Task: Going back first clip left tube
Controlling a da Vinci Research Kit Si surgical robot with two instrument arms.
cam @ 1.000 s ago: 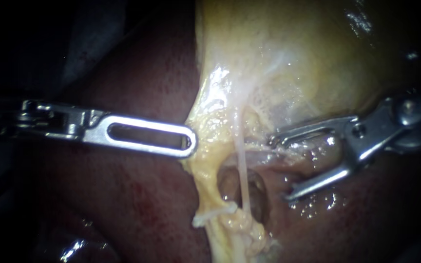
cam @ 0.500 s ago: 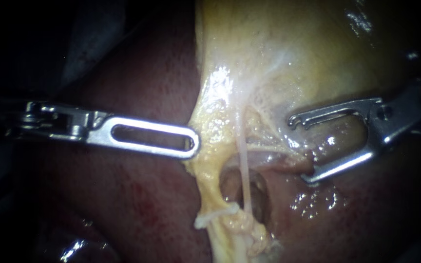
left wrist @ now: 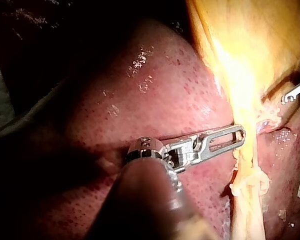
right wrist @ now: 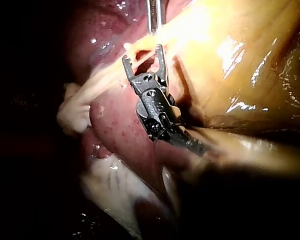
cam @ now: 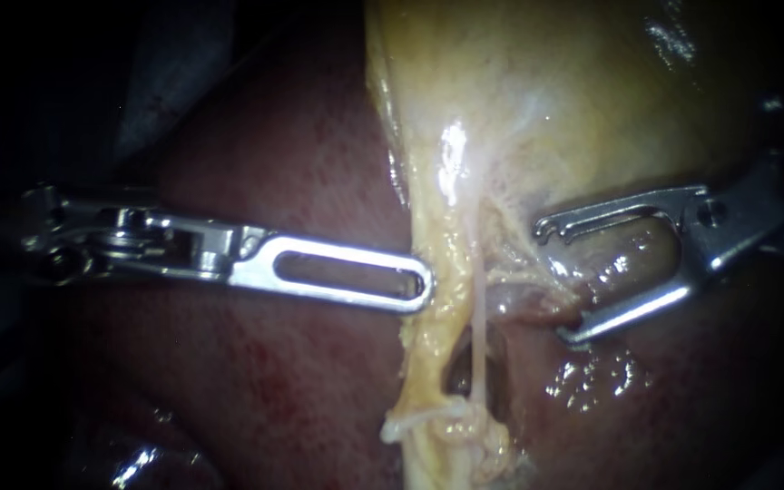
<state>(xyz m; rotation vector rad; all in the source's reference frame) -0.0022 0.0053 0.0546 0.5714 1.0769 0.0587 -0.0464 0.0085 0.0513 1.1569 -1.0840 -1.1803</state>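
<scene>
Left tube (cam: 426, 349): yellow strand running down from gallbladder (cam: 573, 109) over liver (cam: 274, 381), mid-view. L instrument (cam: 421, 287): jaws together, gripping tissue at tube's left edge. R instrument (cam: 557, 281): jaws wide apart, empty, just right of tube.

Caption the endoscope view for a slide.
The left instrument grips the yellowish tissue strand below the gallbladder; the right instrument sits beside it, jaws open, over the liver.
</scene>
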